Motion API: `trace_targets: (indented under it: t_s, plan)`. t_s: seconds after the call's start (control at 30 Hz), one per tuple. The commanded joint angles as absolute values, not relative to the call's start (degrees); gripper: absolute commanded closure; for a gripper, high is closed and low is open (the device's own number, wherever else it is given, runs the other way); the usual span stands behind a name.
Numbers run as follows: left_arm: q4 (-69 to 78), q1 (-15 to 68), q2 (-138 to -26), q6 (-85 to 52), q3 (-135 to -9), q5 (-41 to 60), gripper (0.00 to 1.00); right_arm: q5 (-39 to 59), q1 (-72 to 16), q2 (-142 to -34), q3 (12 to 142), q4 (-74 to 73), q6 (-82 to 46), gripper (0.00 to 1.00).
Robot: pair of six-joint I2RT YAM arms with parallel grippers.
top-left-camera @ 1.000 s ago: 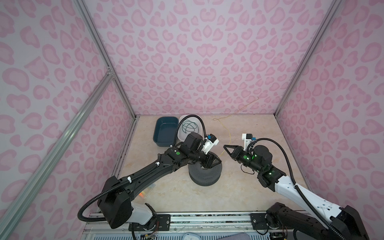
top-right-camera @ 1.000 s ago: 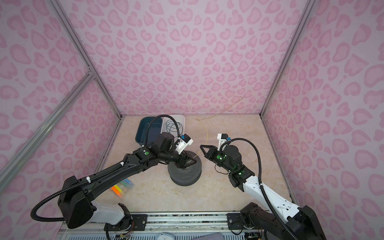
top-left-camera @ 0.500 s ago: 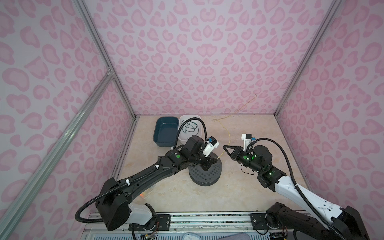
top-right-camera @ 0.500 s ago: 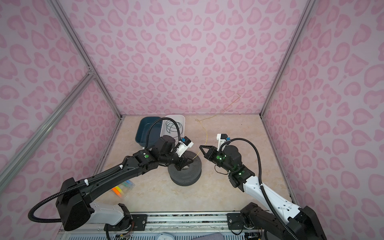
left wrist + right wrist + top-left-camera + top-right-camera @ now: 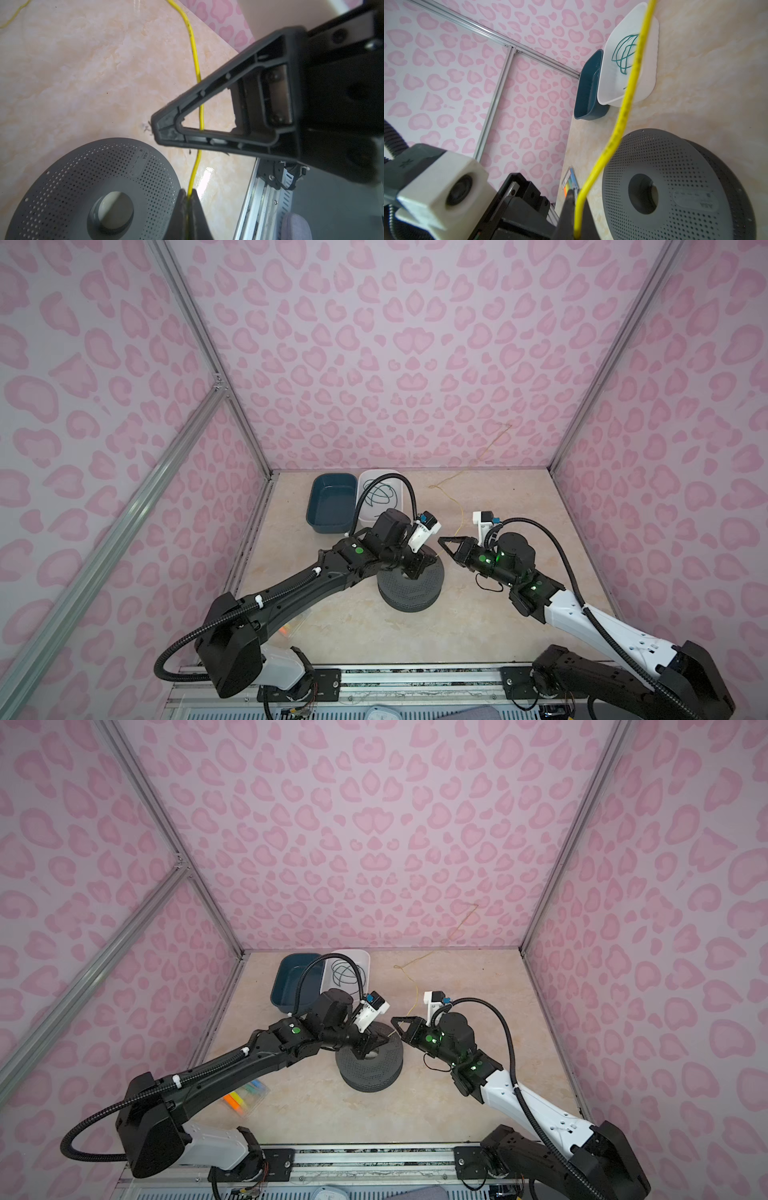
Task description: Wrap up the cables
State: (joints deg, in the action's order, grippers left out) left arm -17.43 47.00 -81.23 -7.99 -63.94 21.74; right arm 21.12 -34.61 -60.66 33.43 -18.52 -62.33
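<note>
Reaching in low from the left, my left arm stretches across the table [image 5: 478,614]. Its wrist is bent so that the left gripper [image 5: 188,194] sits over the top face of the spool [image 5: 411,593], toward the right edge. Its jaws are pressed together on the yellow cable [image 5: 196,62], which comes out from between the tips.

My right arm comes in from the right with the elbow folded. The right gripper [image 5: 442,540] points at the left one, just beside it and just off the spool's right edge. It too is pinched closed on the yellow cable, a little farther along. From there the cable runs across the table to the back wall and climbs partway up it.

The green cable [image 5: 625,54] lies in loose loops in the white bin [image 5: 395,477] at the back left, with the blue bin [image 5: 330,499] right beside it.

The spool is dark grey and perforated, and it lies flat near the middle of the table. The table is pale marbled beige. Pink blotched walls [image 5: 395,344] close three sides, with aluminium bars [image 5: 218,383] along the corners. A clear pen pack [image 5: 245,1096] lies beside my left forearm.
</note>
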Motion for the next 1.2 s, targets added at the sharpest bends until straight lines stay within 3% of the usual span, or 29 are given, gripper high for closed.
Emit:
trace_targets:
  t_s: [0.0,0.07,0.13,0.17,0.27,0.43,0.63,0.87,1.17]
  plan:
    - [-15.9,47.2,-81.6,-7.8,-64.9,22.3,0.96,19.8,-34.7,-59.8,33.6,-18.3,-61.3,1.00]
    - [-16.1,47.1,-81.1,-7.9,-64.8,21.5,0.92,18.7,-34.6,-59.2,33.6,-17.6,-61.1,1.00]
    - [-16.7,47.0,-80.4,-7.9,-64.4,20.1,0.71,17.6,-34.7,-58.6,33.6,-17.2,-60.8,1.00]
    - [-17.0,47.1,-79.7,-7.9,-63.9,19.1,0.54,17.0,-34.6,-58.2,33.6,-17.1,-60.5,1.00]
    - [-16.9,46.8,-76.0,-8.9,-60.6,14.8,0.38,15.2,-34.6,-56.8,33.9,-15.4,-58.8,1.00]
    - [-14.1,43.2,-65.5,-15.1,-50.8,3.7,0.28,11.6,-34.6,-54.6,33.5,-14.4,-57.0,1.00]
    - [-9.4,36.1,-51.6,-31.6,-35.7,-8.7,0.10,11.2,-34.6,-55.3,33.6,-18.1,-57.3,1.00]
    - [-10.4,34.4,-48.2,-42.3,-29.1,-8.6,0.11,13.2,-34.6,-56.8,32.0,-21.5,-58.1,1.00]
    - [-15.7,34.4,-43.6,-44.2,-28.7,-11.4,0.13,15.1,-34.6,-59.3,34.7,-18.8,-56.7,1.00]
